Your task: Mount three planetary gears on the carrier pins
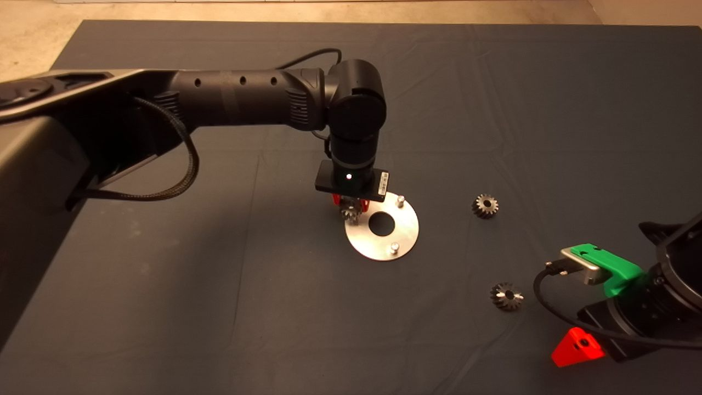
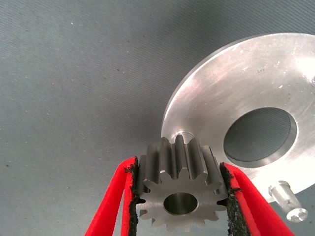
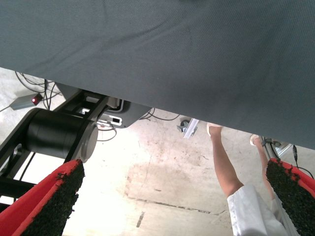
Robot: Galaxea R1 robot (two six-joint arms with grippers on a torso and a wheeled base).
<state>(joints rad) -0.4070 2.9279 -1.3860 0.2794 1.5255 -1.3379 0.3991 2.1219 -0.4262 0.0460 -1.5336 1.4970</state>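
A flat round silver carrier disc (image 1: 403,233) with a large centre hole lies mid-mat. Two upright pins show on it, one at its far edge (image 1: 401,201) and one at its near edge (image 1: 394,248). My left gripper (image 1: 351,211) is shut on a small silver gear (image 2: 178,189) and holds it over the disc's left rim, right above the third pin (image 2: 181,135), whose top just shows behind the gear. The disc (image 2: 221,93) and one pin (image 2: 289,199) also show in the left wrist view. Two more gears lie loose on the mat, one (image 1: 485,206) right of the disc, one (image 1: 506,296) nearer. My right gripper (image 3: 172,206) is open and parked at the lower right.
The dark mat (image 1: 219,285) covers the table; its far edge meets a pale floor (image 1: 33,38). The left arm (image 1: 247,99) stretches across from the left. In the right wrist view, beyond the mat's edge, a person's legs (image 3: 226,167) and a black machine base (image 3: 59,132) show.
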